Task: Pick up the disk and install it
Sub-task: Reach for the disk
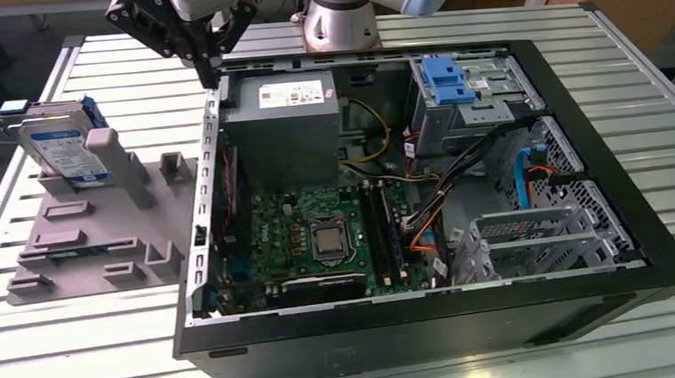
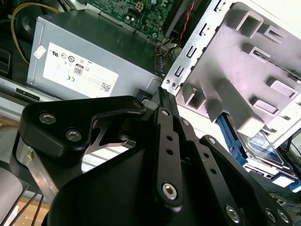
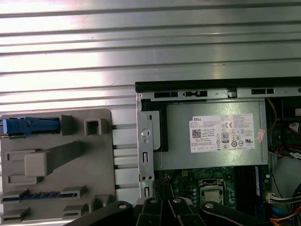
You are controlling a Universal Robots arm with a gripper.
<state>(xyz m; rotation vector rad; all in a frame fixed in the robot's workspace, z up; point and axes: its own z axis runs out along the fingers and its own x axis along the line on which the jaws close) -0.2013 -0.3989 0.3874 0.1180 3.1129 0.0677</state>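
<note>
The disk [image 1: 59, 148] leans upright between the posts of the grey block [image 1: 91, 237], at nine o'clock of the open computer case [image 1: 443, 329], probably so its edges are easy to grasp. The gripper [image 1: 205, 76] hovers over the case's ten-o'clock corner, fingers pinched together and empty.

The fixture block [image 2: 225, 70] hides most of the disk [image 2: 262, 142] in the second wrist view.
</note>
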